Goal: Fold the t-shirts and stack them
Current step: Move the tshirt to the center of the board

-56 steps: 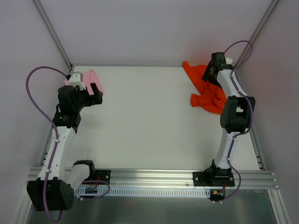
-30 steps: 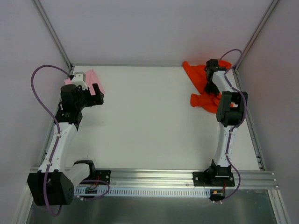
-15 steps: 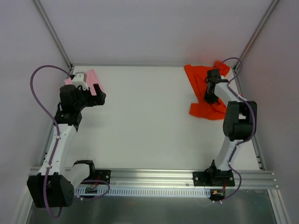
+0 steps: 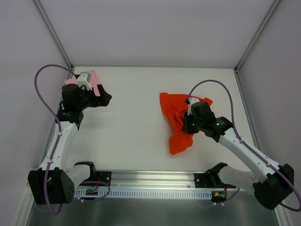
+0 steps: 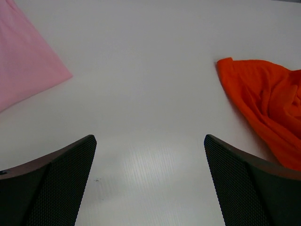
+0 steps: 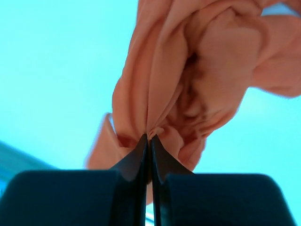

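The orange-red t-shirt [image 4: 175, 123] is bunched up right of the table's middle, and my right gripper [image 4: 189, 124] is shut on a pinch of it. In the right wrist view the cloth [image 6: 188, 80] hangs in folds from the closed fingertips [image 6: 150, 140]. The left wrist view shows an edge of the same shirt [image 5: 270, 106] at the right. The pink t-shirt [image 4: 93, 81] lies folded at the far left corner, partly hidden under my left arm, and shows as a pink corner [image 5: 26, 66]. My left gripper [image 4: 104, 98] is open beside it over bare table, holding nothing.
Grey walls with metal posts close off the table on the left, back and right. A metal rail [image 4: 155, 178] carrying both arm bases runs along the near edge. White table surface [image 4: 131, 117] lies between the two shirts.
My right arm has dragged the orange-red shirt from the far right corner toward the middle and nearer the front. The left gripper has edged slightly to the right.
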Robot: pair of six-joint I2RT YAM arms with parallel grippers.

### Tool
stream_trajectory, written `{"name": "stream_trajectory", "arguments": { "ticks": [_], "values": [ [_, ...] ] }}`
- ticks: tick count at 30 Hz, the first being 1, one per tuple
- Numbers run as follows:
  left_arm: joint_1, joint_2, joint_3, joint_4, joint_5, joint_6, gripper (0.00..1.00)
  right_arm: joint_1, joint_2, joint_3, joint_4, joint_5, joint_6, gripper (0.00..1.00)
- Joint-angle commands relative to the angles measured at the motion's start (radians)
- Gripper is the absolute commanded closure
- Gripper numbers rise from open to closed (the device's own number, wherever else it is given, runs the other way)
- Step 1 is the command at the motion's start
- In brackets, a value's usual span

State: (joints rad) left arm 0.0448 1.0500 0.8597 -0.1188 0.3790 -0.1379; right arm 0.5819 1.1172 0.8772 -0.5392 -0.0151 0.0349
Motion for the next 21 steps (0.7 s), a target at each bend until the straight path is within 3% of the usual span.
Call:
{"name": "stream_trajectory", "arguments": {
  "ticks": [1,4,5,10,13,21],
  "values": [
    [-0.008,0.039,0.053,0.060,0.067,-0.043,0.01,0.035,-0.149,-0.043,-0.179,-0.022,0.056,0.98],
    [-0.019,0.080,0.078,0.062,0.081,-0.051,0.01,0.035,-0.165,-0.041,-0.409,0.113,0.123,0.45],
    [-0.028,0.100,0.084,0.059,0.075,-0.046,0.01,0.035,-0.166,-0.032,-0.441,0.172,0.155,0.06],
    [-0.170,0.212,0.183,0.041,-0.024,-0.035,0.01,0.007,-0.159,0.127,-0.512,0.449,0.261,0.03],
    [-0.256,0.336,0.283,0.041,-0.055,-0.052,0.01,-0.141,-0.070,0.175,-0.458,0.399,0.270,0.03],
    [-0.384,0.672,0.530,0.056,-0.054,-0.144,0.01,-0.166,0.117,0.098,-0.069,0.205,0.149,0.03]
  ]
}}
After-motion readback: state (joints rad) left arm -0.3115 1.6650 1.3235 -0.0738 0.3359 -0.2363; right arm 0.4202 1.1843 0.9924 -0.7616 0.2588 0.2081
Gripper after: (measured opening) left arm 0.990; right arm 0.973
